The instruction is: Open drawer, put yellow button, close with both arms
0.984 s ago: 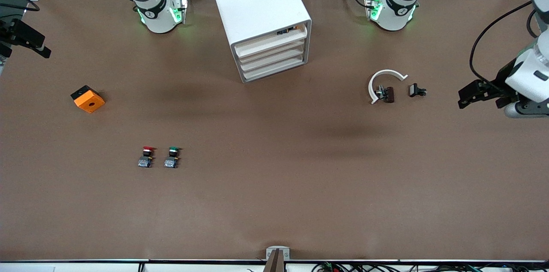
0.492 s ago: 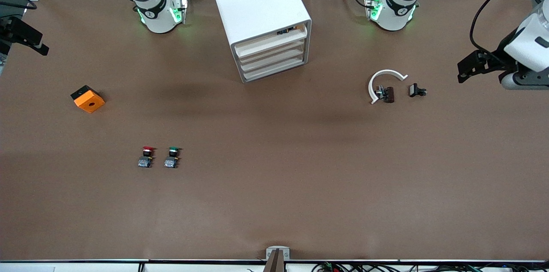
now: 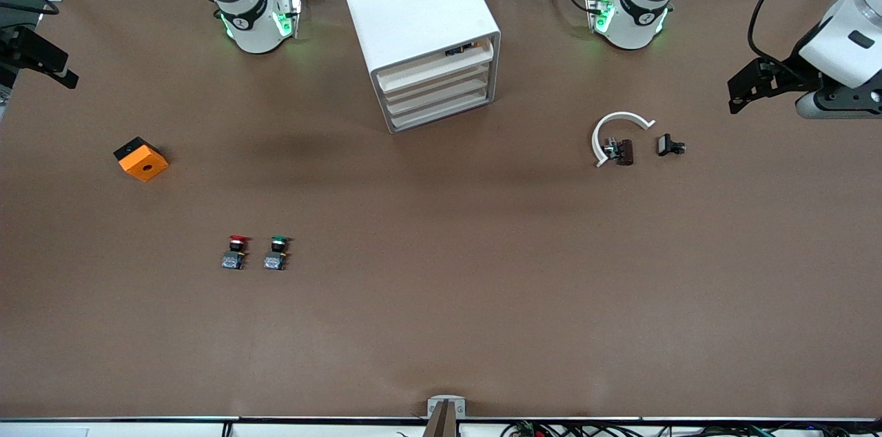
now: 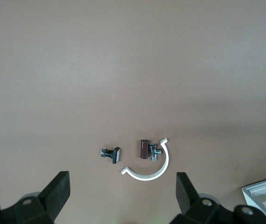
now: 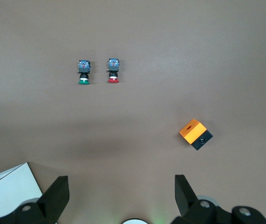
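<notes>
In the front view, top centre: boxy white cabinet (image 3: 413,3), the drawer (image 3: 434,70) uppermost of four shallow trays. Left gripper (image 4: 123,186) spread wide, empty, over a white half-ring (image 4: 154,170). Right gripper (image 5: 122,186) likewise, over a cubic orange block (image 5: 196,134).

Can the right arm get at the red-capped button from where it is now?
Probably yes: the right gripper hangs open over bare table, and the red-capped button stands uncovered, with only the green-capped button close beside it.
</notes>
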`<control>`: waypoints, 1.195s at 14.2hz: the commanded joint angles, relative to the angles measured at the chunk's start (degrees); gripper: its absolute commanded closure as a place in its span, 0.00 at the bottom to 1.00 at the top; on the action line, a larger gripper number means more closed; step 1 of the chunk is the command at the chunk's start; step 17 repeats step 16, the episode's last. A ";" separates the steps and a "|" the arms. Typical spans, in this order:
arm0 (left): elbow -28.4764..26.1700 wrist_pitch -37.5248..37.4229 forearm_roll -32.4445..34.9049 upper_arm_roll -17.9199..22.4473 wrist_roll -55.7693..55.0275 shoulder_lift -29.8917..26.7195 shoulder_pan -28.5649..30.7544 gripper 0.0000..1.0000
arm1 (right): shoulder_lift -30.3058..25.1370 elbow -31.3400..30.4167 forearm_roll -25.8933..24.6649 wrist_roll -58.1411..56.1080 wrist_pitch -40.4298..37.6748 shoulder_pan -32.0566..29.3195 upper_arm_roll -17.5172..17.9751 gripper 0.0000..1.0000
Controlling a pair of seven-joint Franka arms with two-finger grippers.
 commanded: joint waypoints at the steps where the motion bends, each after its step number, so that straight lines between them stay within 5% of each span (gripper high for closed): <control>1: -1.30 -0.19 -0.33 0.05 -0.47 -1.83 -0.07 0.00 | -1.85 -1.45 -0.38 -0.84 -0.09 -1.18 0.91 0.00; 17: 0.55 -1.68 0.38 0.57 0.41 -0.25 0.20 0.00 | -2.03 -1.45 -0.38 -0.84 0.00 -0.83 0.74 0.00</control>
